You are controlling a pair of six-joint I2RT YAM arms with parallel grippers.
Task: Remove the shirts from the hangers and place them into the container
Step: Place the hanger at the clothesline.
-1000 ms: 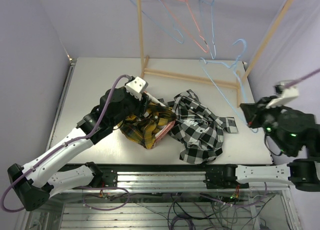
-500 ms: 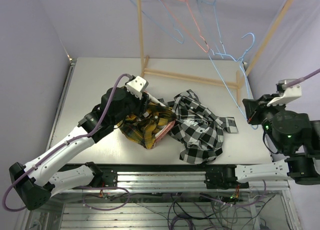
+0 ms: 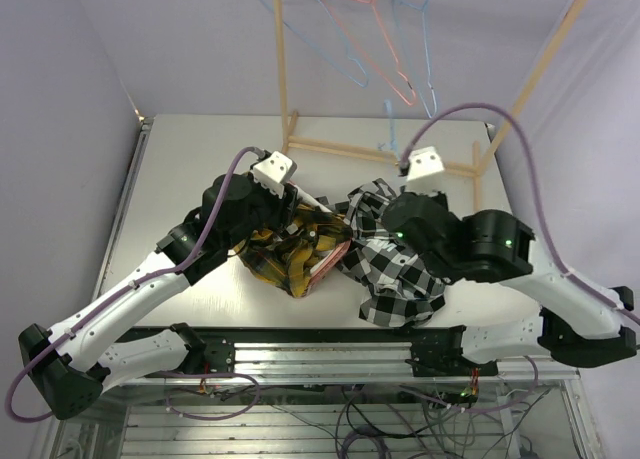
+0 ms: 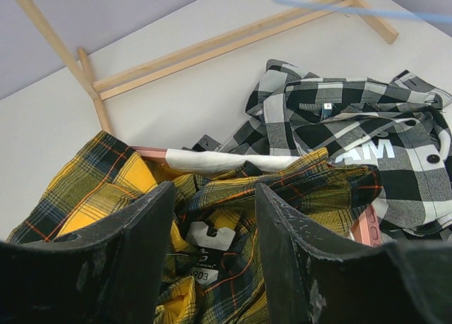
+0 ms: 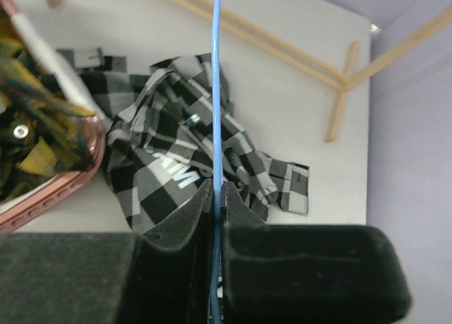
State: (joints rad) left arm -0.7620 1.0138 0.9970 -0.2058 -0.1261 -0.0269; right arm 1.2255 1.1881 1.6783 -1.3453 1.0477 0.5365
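**Right gripper (image 5: 215, 191) pinched on a hanger, left gripper (image 4: 212, 218) open over the basket**

In the right wrist view the two dark fingers are closed tight on a thin light blue hanger (image 5: 215, 91). Its wire runs straight up the middle of the frame from between them. From overhead, this hanger shows only as a short blue piece just above the right arm, centre of the frame, in front of the wooden rack (image 3: 280, 69).

The left gripper's fingers stand well apart with nothing clamped between them. They hang over the yellow-and-black plaid shirt (image 4: 92, 190), which is crumpled, a white neck label showing between the fingers. That shirt fills the salmon-pink basket (image 4: 364, 229), of which only bits of rim show. The basket sits on the white table (image 3: 200, 149), near the centre of the overhead view.

The black-and-white checked shirt (image 4: 395, 162), printed with white letters "AM", lies heaped at the right of the basket, on the table. A white strip lies along the basket's far edge; it is part of the basket's rim.

Counted:
- **Hangers:** four. Three hang in the upper part of the overhead view: one light blue (image 3: 345, 71), one pink-red (image 3: 385, 67) and one light blue (image 3: 427, 69). The fourth is in the right gripper.
- **Shirts:** two plainly seen.
- **Basket:** one.
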